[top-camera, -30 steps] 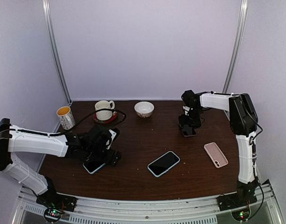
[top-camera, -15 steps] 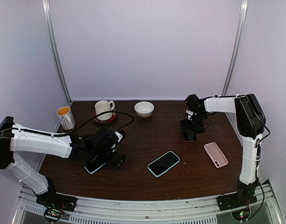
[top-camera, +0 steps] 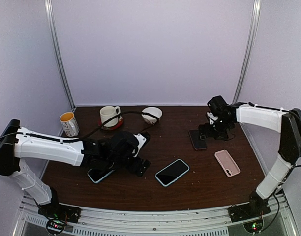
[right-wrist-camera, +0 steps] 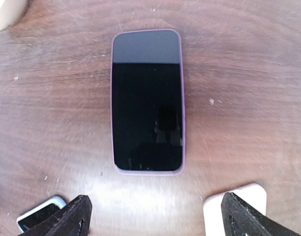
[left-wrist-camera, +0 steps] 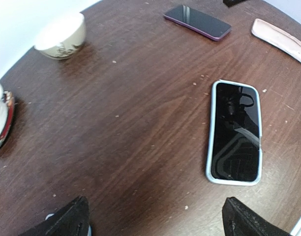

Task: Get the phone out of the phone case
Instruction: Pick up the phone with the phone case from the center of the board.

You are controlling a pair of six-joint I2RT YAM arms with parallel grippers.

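Pale lilac walls close in a dark brown wooden desk (top-camera: 155, 147). Two white-and-black arms reach across it.

The left gripper (top-camera: 142, 154) (left-wrist-camera: 155, 221) hangs low over the middle of the desk, jaws spread wide and holding nothing. The right gripper (top-camera: 212, 133) (right-wrist-camera: 153, 219) hovers on the far right side, also released, with bare wood between its fingers.

A black phone in a purple case (top-camera: 197, 139) (right-wrist-camera: 147, 101) lies flat, screen up, straight ahead of the right gripper and clear of both fingers. A black phone in a light blue case (top-camera: 172, 172) (left-wrist-camera: 235, 132) lies screen up, ahead and to the right of the left gripper, untouched. A second light-blue-cased phone (top-camera: 98, 175) sits behind the left gripper, partly under that arm. An empty pink phone case (top-camera: 226, 162) (right-wrist-camera: 236, 206) rests just beside the right gripper's right-hand finger.

Far to the left of the left gripper stand a white ceramic mug on a red coaster (top-camera: 109, 116) and a patterned mug of orange liquid (top-camera: 69, 123). A small cream patterned bowl (top-camera: 151, 115) (left-wrist-camera: 62, 35) sits well ahead and left of it.
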